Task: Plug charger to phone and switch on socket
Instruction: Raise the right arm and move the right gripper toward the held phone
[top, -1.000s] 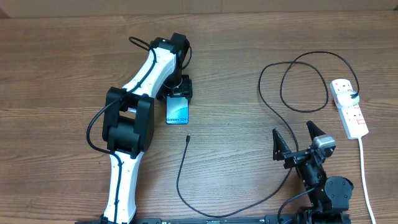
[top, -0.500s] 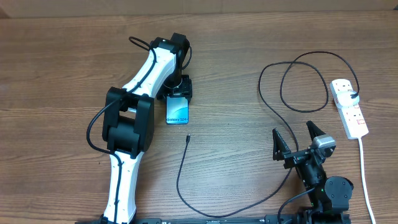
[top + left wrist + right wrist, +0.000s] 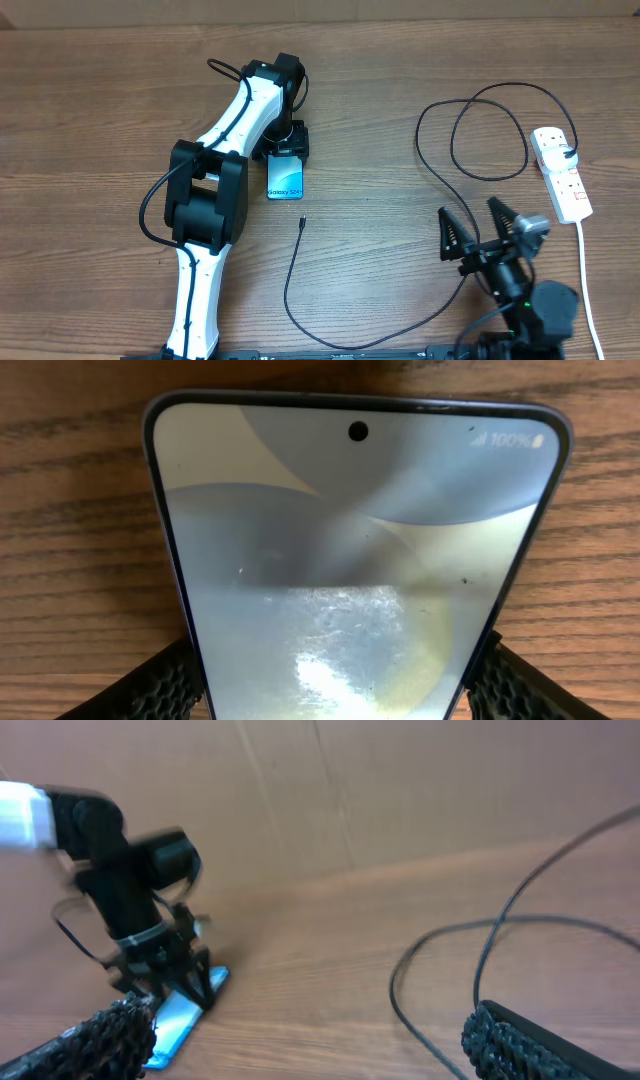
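Observation:
The phone [image 3: 285,181] lies flat on the wooden table, its blue screen up. My left gripper [image 3: 290,150] is shut on its far end, and in the left wrist view both pads press the phone [image 3: 350,560] at its edges, with the gripper [image 3: 340,695] astride it. The charger [image 3: 290,290] is a thin black cable whose connector tip [image 3: 301,222] lies loose just below the phone. It loops right to a plug [image 3: 570,152] in the white socket [image 3: 562,186]. My right gripper [image 3: 470,213] hovers open and holds nothing at the lower right, with the cable [image 3: 430,1020] passing below it.
A thick white cord [image 3: 585,280] runs from the socket down to the table's front edge. The left arm [image 3: 205,200] stretches across the left half of the table. A cardboard wall stands behind the table's far edge.
The right arm has shifted slightly right and toward the front, and its wrist view is blurred. The left gripper and the phone have not moved.

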Controlling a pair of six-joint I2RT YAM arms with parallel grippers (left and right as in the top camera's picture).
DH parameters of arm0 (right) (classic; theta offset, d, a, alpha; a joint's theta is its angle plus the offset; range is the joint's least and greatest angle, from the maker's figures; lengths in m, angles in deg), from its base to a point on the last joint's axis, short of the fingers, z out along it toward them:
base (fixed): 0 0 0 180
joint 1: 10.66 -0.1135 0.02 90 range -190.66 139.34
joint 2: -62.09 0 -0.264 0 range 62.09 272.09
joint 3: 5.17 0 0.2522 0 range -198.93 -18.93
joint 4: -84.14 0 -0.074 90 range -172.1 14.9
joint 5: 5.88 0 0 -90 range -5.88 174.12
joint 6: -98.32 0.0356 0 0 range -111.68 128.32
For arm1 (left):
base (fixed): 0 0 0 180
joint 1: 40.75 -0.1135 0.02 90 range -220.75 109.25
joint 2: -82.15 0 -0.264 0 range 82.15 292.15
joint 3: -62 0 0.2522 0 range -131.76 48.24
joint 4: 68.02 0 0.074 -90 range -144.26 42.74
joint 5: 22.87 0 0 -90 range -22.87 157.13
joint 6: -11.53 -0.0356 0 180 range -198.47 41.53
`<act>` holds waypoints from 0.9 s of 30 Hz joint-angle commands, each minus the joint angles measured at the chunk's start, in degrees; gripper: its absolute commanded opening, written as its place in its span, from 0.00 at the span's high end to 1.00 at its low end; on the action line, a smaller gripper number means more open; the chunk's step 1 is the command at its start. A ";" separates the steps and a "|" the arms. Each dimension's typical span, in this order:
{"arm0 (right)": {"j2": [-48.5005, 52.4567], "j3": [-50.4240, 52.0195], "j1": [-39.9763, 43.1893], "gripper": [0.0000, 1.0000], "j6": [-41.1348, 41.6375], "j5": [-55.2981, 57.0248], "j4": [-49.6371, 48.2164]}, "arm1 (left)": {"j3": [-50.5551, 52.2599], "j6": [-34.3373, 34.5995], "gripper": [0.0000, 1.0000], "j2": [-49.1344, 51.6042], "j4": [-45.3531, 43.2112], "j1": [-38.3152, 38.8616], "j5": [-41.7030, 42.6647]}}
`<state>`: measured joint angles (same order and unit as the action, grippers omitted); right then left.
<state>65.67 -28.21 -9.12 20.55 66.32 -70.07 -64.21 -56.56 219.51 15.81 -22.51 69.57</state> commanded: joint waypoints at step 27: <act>75.97 -55.93 -0.13 0.00 -0.72 -24.70 42.56 | 2.80 -0.94 0.47 5.40 -0.68 -0.31 0.37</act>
<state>139.83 -83.29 -8.85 20.70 46.29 -27.30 -64.25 -57.02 219.51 15.92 -22.53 69.52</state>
